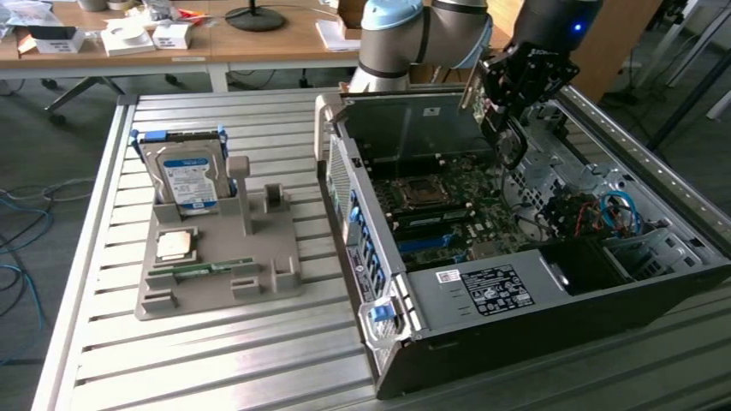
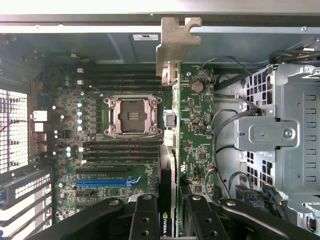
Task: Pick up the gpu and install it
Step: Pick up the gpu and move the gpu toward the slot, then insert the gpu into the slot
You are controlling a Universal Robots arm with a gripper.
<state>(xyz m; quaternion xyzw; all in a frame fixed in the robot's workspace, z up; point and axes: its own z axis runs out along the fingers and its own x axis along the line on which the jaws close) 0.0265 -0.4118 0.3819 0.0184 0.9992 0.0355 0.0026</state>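
The gpu [image 2: 169,150] is a dark card seen edge-on in the wrist view, with its pale silver bracket [image 2: 176,45] at the far end. My gripper [image 2: 169,217] is shut on it, one black finger [image 2: 144,215] on each side of the card. In the exterior view the gripper [image 1: 511,103] hangs over the back of the open computer case [image 1: 514,295], and the gpu [image 1: 511,141] points down into it, above the motherboard [image 1: 451,210]. The card hangs beside the processor socket [image 2: 132,116]. I cannot tell whether it touches the board.
A blue slot [image 2: 105,182] and dark slots lie on the board near the socket. A metal drive cage [image 2: 280,135] and cables fill the case's other side. On the slatted table, a grey holder [image 1: 217,257] carries a blue-labelled hard drive [image 1: 188,175], a processor [image 1: 174,244] and a RAM stick [image 1: 200,270].
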